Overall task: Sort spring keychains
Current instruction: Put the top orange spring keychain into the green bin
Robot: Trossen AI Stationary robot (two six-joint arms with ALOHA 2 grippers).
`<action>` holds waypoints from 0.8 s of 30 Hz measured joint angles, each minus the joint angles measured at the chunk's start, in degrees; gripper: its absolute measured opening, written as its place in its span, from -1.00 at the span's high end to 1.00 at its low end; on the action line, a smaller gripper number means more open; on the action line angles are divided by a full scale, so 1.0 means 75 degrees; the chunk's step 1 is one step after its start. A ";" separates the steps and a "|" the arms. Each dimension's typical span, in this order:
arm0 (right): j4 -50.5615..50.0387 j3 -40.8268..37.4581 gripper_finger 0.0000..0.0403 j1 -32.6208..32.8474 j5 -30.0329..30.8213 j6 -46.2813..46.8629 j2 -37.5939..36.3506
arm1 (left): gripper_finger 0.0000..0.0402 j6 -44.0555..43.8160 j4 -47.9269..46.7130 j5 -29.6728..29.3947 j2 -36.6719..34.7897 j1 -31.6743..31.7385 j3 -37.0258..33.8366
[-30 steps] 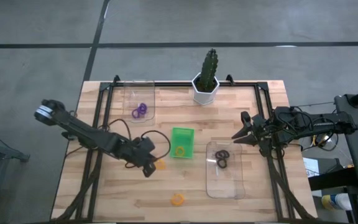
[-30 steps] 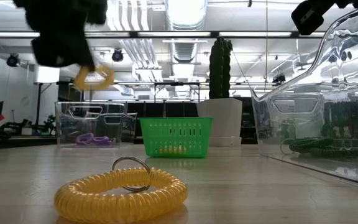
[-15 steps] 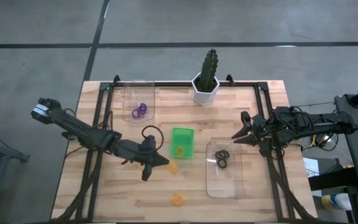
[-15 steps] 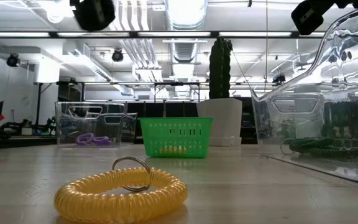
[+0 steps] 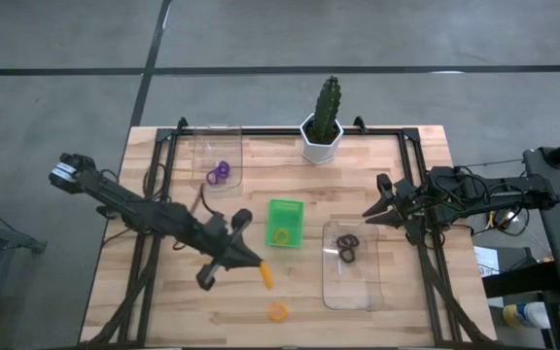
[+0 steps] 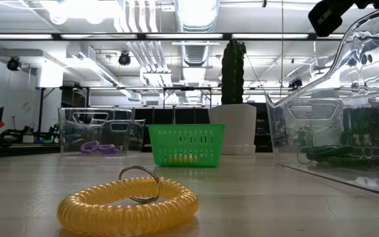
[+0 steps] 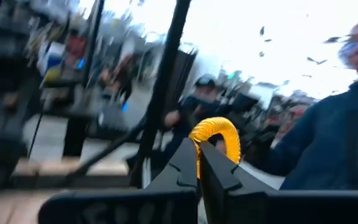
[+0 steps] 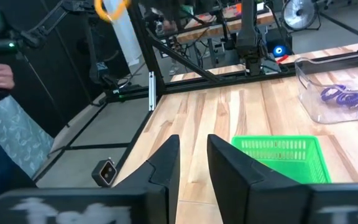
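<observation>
The left gripper (image 5: 257,264), lower centre of the high view, is clenched on an orange spring keychain (image 7: 216,133) — a glossy yellow-orange coiled loop.

I found no readable text, labels, brands, numbers or signs in any view.
</observation>
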 joint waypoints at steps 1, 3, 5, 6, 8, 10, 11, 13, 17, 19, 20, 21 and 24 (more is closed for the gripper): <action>0.0000 0.0000 0.64 0.0000 0.0001 -0.0012 0.0000 | 1.00 0.0138 0.0248 0.0113 0.0000 0.0000 0.0000; 0.0000 0.0000 0.65 0.0000 0.0001 -0.0017 0.0000 | 1.00 0.0413 0.0729 0.0368 0.0000 0.0001 -0.0003; 0.0000 0.0000 0.66 -0.0002 0.0001 -0.0018 0.0000 | 1.00 0.0699 0.1211 0.0678 0.0000 0.0003 -0.0006; 0.0000 0.0000 0.66 -0.0001 0.0001 -0.0020 0.0000 | 1.00 0.0852 0.1449 0.0878 0.0000 0.0000 -0.0006; 0.0000 0.0000 0.66 -0.0002 0.0001 -0.0020 0.0000 | 1.00 0.1117 0.1872 0.1301 0.0000 0.0003 -0.0006; 0.0003 0.0000 0.64 0.0001 0.0004 -0.0053 0.0000 | 1.00 0.1298 0.2240 0.1592 0.0000 0.0000 -0.0006; 0.0002 0.0000 0.63 0.0000 0.0004 -0.0093 0.0000 | 1.00 0.1352 0.2405 0.1627 0.0000 0.0000 -0.0009; 0.0002 0.0000 0.62 0.0000 0.0004 -0.0150 0.0000 | 1.00 0.1423 0.2669 0.1647 0.0000 0.0000 -0.0009; 0.0003 0.0000 0.59 -0.0002 0.0013 -0.0163 0.0000 | 1.00 0.1472 0.2728 0.1736 0.0002 0.0003 -0.0009; 0.0003 0.0000 0.58 -0.0002 0.0013 -0.0163 0.0000 | 1.00 0.1472 0.2726 0.1738 0.0003 0.0003 -0.0009; 0.0003 0.0000 0.58 -0.0002 0.0013 -0.0163 0.0000 | 1.00 0.1470 0.2727 0.1711 0.0003 0.0003 -0.0009; 0.0003 0.0000 0.57 -0.0002 0.0015 -0.0163 0.0000 | 1.00 0.1456 0.2703 0.1587 0.0003 0.0002 -0.0009; 0.0004 0.0000 0.57 -0.0002 0.0016 -0.0159 0.0000 | 1.00 0.1227 0.2216 0.0707 0.0003 0.0004 -0.0009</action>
